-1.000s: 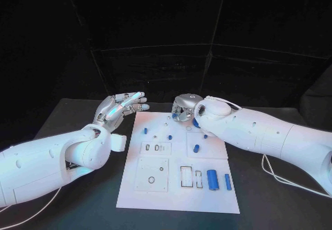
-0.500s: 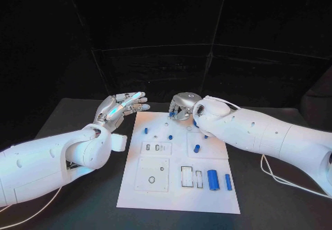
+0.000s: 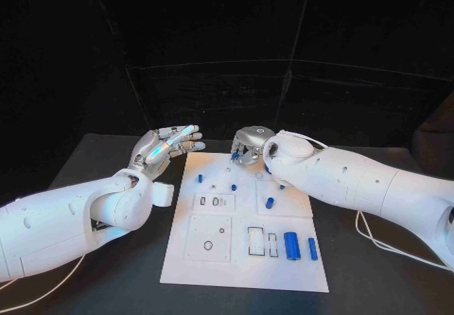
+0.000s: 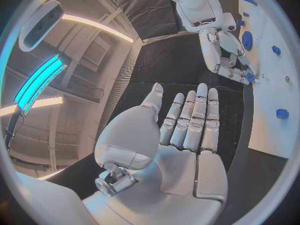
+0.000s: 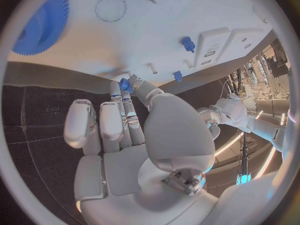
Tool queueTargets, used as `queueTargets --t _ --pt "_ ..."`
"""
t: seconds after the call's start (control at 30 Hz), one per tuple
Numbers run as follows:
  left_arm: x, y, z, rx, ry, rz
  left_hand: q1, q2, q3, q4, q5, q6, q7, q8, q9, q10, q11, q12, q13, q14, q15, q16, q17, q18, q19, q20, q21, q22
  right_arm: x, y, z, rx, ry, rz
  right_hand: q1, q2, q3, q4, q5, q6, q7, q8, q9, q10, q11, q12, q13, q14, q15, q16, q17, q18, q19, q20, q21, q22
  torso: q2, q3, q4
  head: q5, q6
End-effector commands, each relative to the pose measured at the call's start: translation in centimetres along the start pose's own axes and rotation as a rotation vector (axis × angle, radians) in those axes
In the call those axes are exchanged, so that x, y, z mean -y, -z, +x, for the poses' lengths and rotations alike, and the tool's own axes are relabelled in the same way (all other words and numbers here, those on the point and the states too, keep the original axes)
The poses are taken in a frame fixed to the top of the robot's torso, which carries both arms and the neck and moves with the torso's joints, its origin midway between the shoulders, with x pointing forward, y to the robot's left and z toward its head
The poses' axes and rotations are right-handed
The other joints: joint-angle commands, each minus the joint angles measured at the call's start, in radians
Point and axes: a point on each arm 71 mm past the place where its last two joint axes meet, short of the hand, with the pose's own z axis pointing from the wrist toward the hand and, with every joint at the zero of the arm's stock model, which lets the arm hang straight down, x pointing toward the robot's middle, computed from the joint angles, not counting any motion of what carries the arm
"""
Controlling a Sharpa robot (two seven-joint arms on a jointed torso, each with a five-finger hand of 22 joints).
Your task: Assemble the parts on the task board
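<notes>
The white task board (image 3: 237, 262) lies in the middle of the black table. Over its far edge my right hand (image 3: 248, 146) pinches a small blue part (image 5: 127, 84) between thumb and fingertip, just above the board; the left wrist view also catches that part (image 4: 249, 77). My left hand (image 3: 168, 146) is held up beside the board's far left corner, fingers straight and holding nothing. Blue parts on the board include a peg (image 3: 199, 177), a short piece (image 3: 268, 203), a thick cylinder (image 3: 291, 246) and a thin bar (image 3: 311, 249). A blue gear (image 5: 40, 22) lies near my right hand.
The board carries raised white blocks with slots (image 3: 214, 201) and a plate with a ring hole (image 3: 208, 245). A white cable (image 3: 378, 243) trails on the table to the board's right. Black curtains close off the back.
My right hand has shifted slightly sideways at the board's far edge, so the small blue part shows at its fingertips. The left hand has stayed still.
</notes>
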Motion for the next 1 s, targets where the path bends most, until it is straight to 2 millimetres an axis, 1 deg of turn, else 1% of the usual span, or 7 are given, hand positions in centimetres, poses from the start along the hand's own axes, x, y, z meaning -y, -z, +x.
queueTargets --t 0.03,0.63,0.8,1.0 --pt "0.27 -0.06 0.1 -0.011 0.008 0.024 0.004 -0.005 0.001 -0.007 0.002 0.003 0.035 -0.007 -0.001 -0.007 -0.001 -0.004 -0.002 0.007 0.0 -0.005 -0.002 0.006 0.008 -0.001 -0.005 -0.001 -0.04 0.0 0.01 -0.004 0.026 0.005 -0.006 -0.001 0.002 0.007 -0.001 0.011 -0.001 0.003 0.009 0.001 0.002 -0.003 -0.001 0.013 -0.007 0.004 0.0 -0.007 0.008 -0.001 0.004 0.001 0.0 0.0006 -0.0005 0.0 0.001" --pt "0.26 -0.09 0.05 -0.011 0.007 0.024 0.004 -0.005 0.001 -0.007 0.002 0.003 0.035 -0.007 -0.001 -0.007 -0.001 -0.005 -0.002 0.007 0.0 -0.005 -0.002 0.006 0.008 -0.001 -0.005 -0.001 0.3 0.11 -0.14 0.015 0.047 0.026 -0.003 0.0 0.004 0.006 -0.002 0.013 -0.002 0.004 0.009 0.002 0.001 -0.004 -0.001 0.013 -0.008 0.004 0.002 -0.007 0.008 -0.001 0.004 0.001 0.0 0.0 -0.0006 0.0 0.002" --pt "0.25 -0.11 0.06 -0.011 0.007 0.024 0.004 -0.005 0.001 -0.007 0.002 0.003 0.035 -0.007 -0.001 -0.007 -0.001 -0.005 -0.002 0.007 0.0 -0.005 -0.002 0.006 0.008 -0.001 -0.005 -0.001 0.24 0.08 -0.04 0.002 0.051 0.026 -0.002 0.0 0.005 0.006 -0.002 0.014 -0.002 0.004 0.01 0.002 0.001 -0.004 -0.001 0.013 -0.008 0.004 0.002 -0.007 0.008 -0.001 0.004 0.001 0.001 0.0001 0.0002 0.0 0.001" --pt "0.24 -0.11 0.05 -0.01 0.007 0.024 0.004 -0.005 0.001 -0.008 0.002 0.002 0.035 -0.007 -0.001 -0.007 -0.001 -0.005 -0.002 0.007 0.0 -0.006 -0.002 0.006 0.009 -0.001 -0.006 -0.002 -0.01 0.01 0.04 -0.008 0.053 0.016 -0.002 0.0 0.005 0.006 -0.002 0.014 -0.002 0.004 0.01 0.003 0.001 -0.004 -0.001 0.014 -0.008 0.005 0.002 -0.007 0.008 -0.001 0.004 0.002 0.0 -0.0003 -0.0006 0.001 0.0"
